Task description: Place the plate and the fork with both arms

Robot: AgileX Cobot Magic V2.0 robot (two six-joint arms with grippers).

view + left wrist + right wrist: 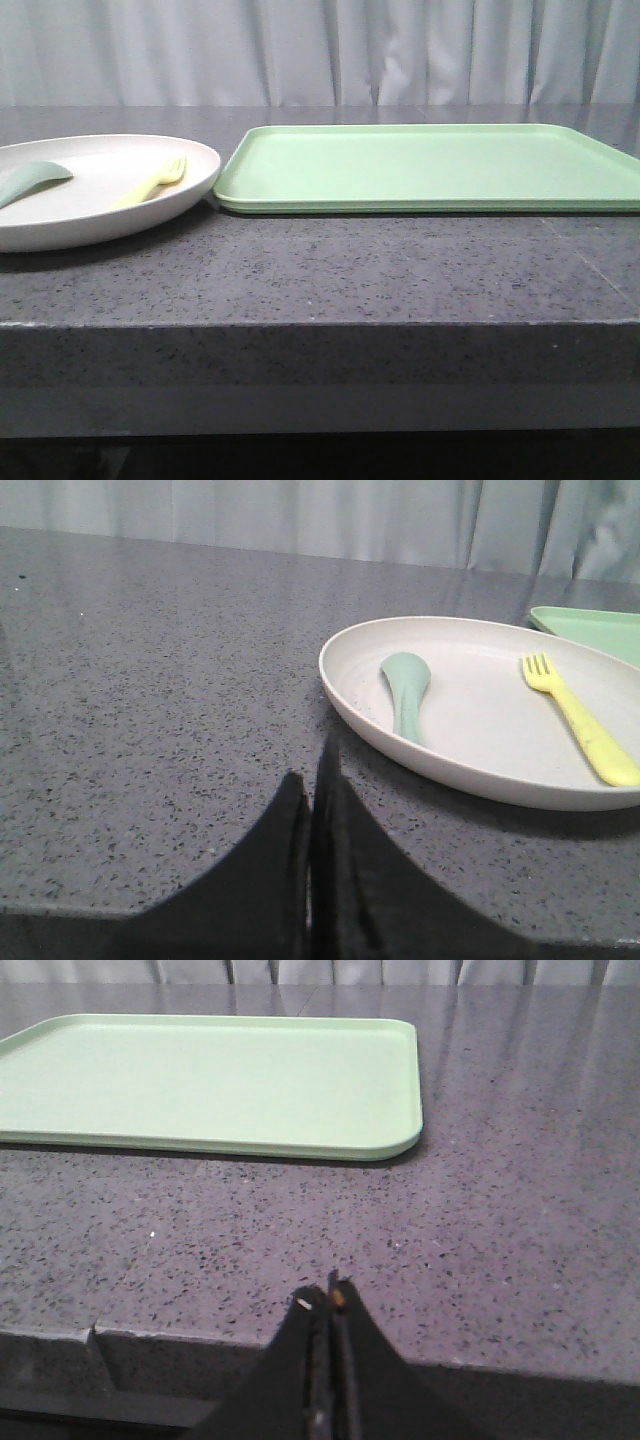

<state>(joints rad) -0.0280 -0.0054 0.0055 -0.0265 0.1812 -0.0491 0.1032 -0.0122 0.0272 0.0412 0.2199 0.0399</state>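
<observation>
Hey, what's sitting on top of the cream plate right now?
On the plate lie the pale-yellow fork and a grey-green spoon, apart from each other. The plate surface around them is bare; nothing else shows on it.

No text, label, brand, number or sign can be read in any of the three views. The round off-white matte plate (pixel 480 720), the small pale-yellow plastic fork (pixel 580 720), the grey-green spoon-like utensil (pixel 405 690), the flat rectangular light-green tray (pixel 430 165) and the dark speckled stone tabletop (pixel 330 280) all show plain, unmarked surfaces.
</observation>
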